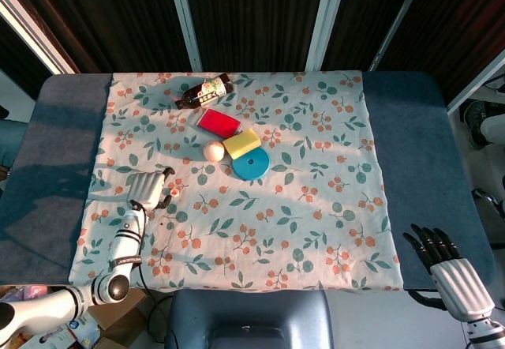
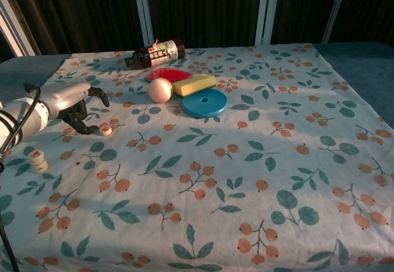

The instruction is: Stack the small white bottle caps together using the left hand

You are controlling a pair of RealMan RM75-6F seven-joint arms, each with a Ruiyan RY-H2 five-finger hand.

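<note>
Left robot hand (image 2: 77, 103) released, fingers curled just beside single cap (image 2: 106, 129); stacked caps (image 2: 37, 159) at 7 o'clock; right robot hand (image 1: 450, 266) released.

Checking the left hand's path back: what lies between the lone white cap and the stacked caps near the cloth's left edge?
Only bare floral cloth lies between the lone cap and the cap stack, as the chest view shows. The left hand sits just beside the lone cap.

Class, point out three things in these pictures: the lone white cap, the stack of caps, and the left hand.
lone white cap (image 2: 106, 129), chest view, top face
stack of caps (image 2: 37, 160), chest view, side of the stack
left hand (image 2: 79, 103), chest view, back of the hand
</note>
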